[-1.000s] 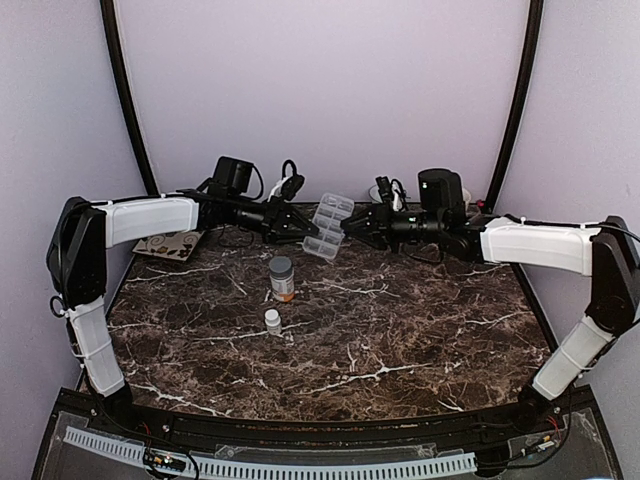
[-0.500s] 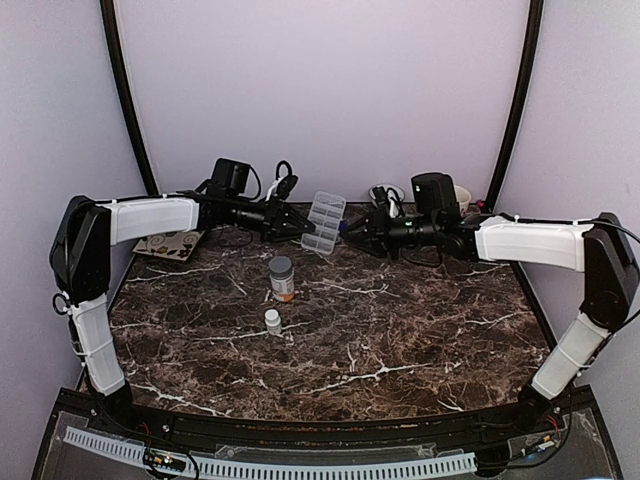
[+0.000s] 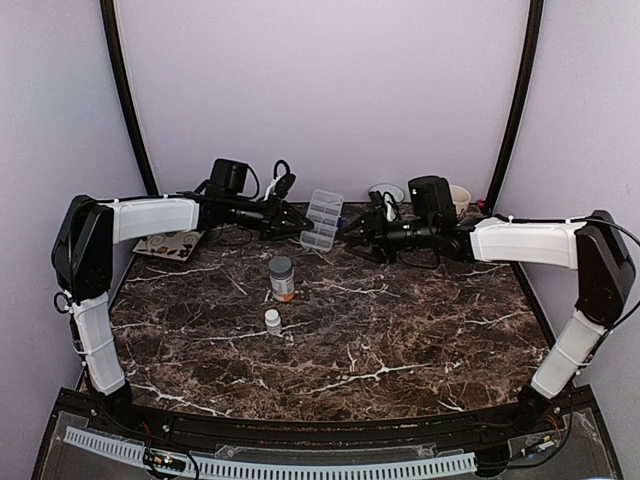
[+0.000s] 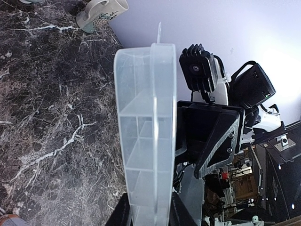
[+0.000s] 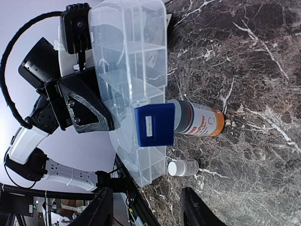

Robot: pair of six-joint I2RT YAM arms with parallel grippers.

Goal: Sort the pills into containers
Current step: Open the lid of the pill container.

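Far across the dark marble table (image 3: 400, 330), near its back edge, both arms reach in toward each other with their forearms almost level. From the overhead camera I see the left gripper (image 3: 300, 226) clamped on the lower end of the clear plastic rectangular organiser box with small compartments (image 3: 322, 218), holding it off the marble. The right gripper (image 3: 348, 233) sits just beside the box's right side, jaws apart and holding nothing.

Overhead, the box's long axis runs mostly away from the arm bases, with its free end tipped up toward the back wall.

The left wrist camera adds what the overhead view cannot. It shows the box edge-on, stretching straight out from the two fingers pressed on its faces, with the dividing walls visible through the plastic. The right arm's black gripper is directly behind it. This view also catches a cream mug (image 4: 99, 12) at a far corner of the table.

The right wrist camera shows the box's broad face instead, with the left arm's black finger against it. A blue square piece (image 5: 154, 125) sits in front of the box; I cannot tell what it belongs to.

An amber bottle with grey cap and white label (image 3: 282, 280) and a tiny white bottle (image 3: 272, 320) stand upright nearer the bases, well apart from the box.
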